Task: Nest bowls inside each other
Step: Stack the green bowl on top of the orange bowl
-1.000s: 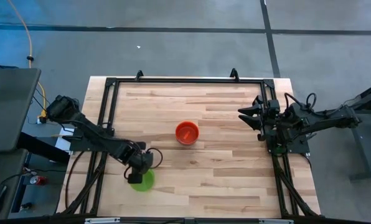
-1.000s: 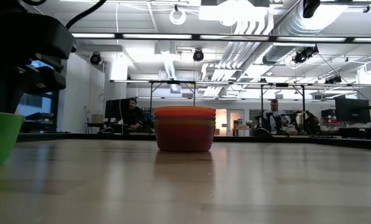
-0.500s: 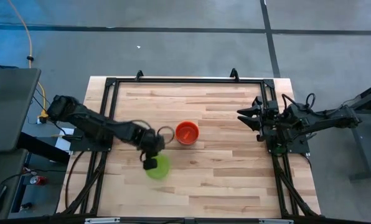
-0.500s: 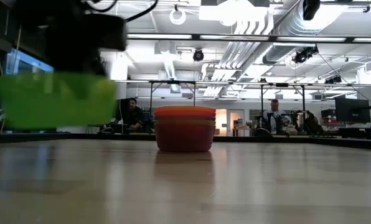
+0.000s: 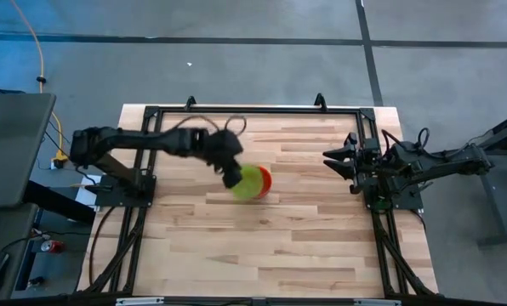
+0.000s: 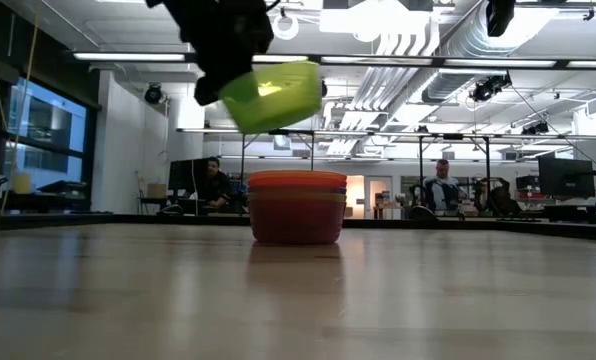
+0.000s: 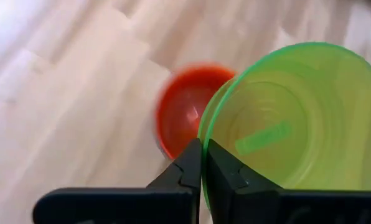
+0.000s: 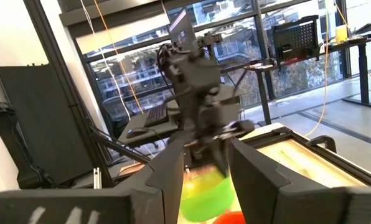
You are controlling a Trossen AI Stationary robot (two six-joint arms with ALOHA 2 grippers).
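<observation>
The left gripper (image 7: 202, 163) pinches the translucent green bowl's (image 7: 300, 118) thin rim above the round orange stack (image 6: 297, 207); the right gripper (image 5: 337, 158) waits, fingers spread.

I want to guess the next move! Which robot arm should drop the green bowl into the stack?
The left. Its gripper already pinches the green bowl by the rim, tilted in the air just above the stack of bowls. The right gripper waits open at the table's right edge.

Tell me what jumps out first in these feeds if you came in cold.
The green bowl grabs the eye: the left gripper holds it by the rim, tilted in the air above the stack of nested bowls at mid-table. The right gripper waits open at the table's right edge.
</observation>
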